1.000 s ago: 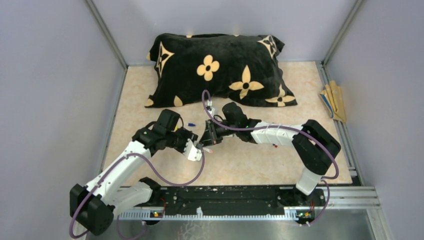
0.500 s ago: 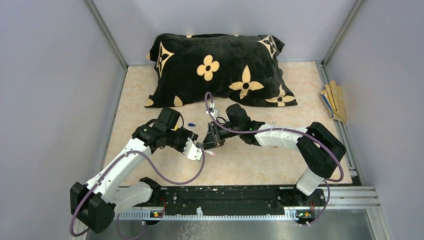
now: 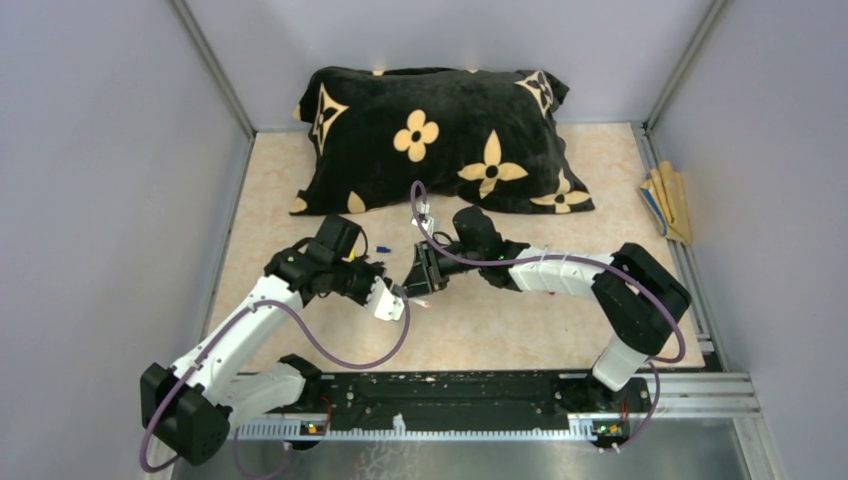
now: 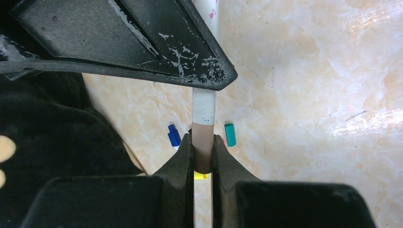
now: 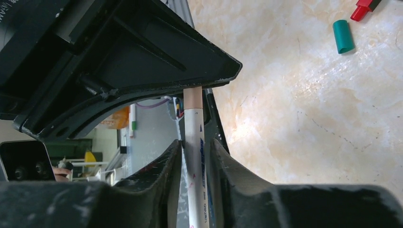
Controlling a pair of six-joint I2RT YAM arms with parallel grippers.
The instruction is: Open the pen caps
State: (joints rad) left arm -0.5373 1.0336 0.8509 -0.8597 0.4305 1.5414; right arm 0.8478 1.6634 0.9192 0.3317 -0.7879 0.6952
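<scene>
Though indistinct from above, a brown cap [image 4: 203,142] sits clamped in left jaws.

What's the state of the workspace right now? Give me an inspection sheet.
Surface: beige table, faint scratches.
Job's things: one pen spanning both grippers, its brown cap still on; loose blue cap and teal cap on the table.
Clutter: black pillow at the back; folded tan cloth at the right edge.
Grippers: left gripper shut on the brown cap; right gripper slightly open around the barrel.
Cables: purple cables loop along both arms.
Surroundings: grey walls, shelves and coloured items in the room beyond.
</scene>
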